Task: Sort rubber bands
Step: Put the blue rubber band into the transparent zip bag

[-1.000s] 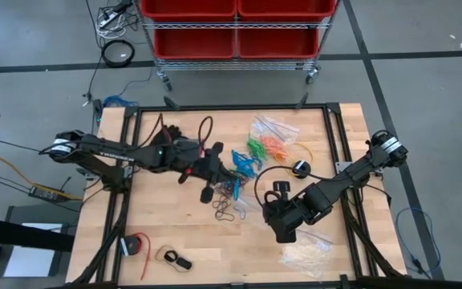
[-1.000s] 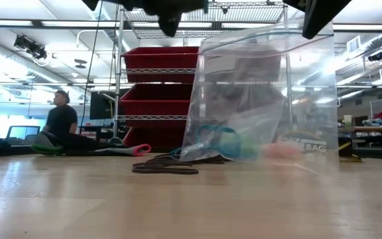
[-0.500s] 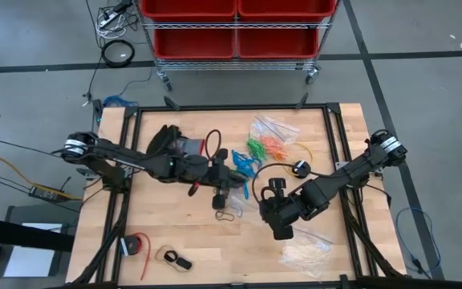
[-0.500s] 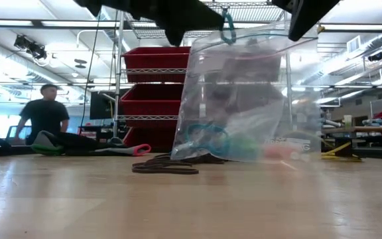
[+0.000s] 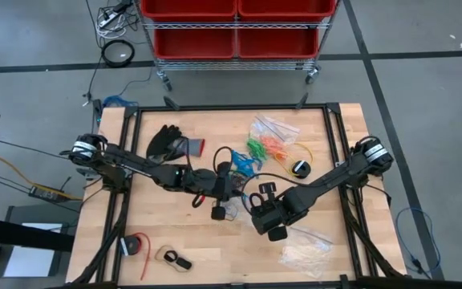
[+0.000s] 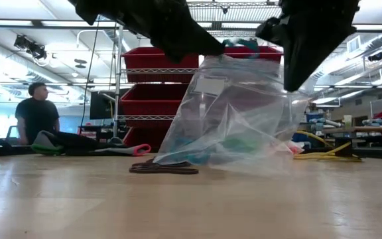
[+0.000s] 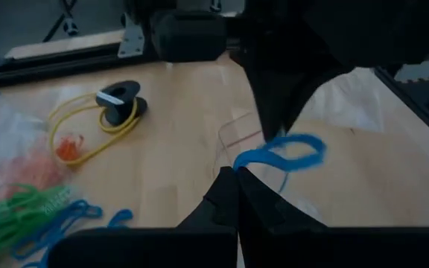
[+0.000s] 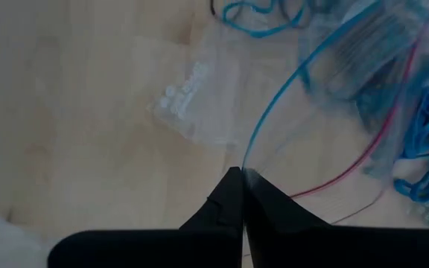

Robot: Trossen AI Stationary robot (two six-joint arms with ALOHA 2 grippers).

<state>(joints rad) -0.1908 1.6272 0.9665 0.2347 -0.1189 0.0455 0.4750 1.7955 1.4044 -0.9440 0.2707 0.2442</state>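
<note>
You have one blue rubber band [image 7: 285,154] pinched in the left gripper [image 7: 235,173], up above the table [image 5: 175,233] in the middle. Black bands [image 6: 164,168] lie on the wood under it, and green and orange ones [image 5: 263,147] sit farther back. The right gripper [image 8: 242,173] is pressed together on the rim of the clear bag [image 6: 231,119], holding it up. The band could miss the bag's mouth and drop beside it, I think, because the bag sags. It could also spring away.
</note>
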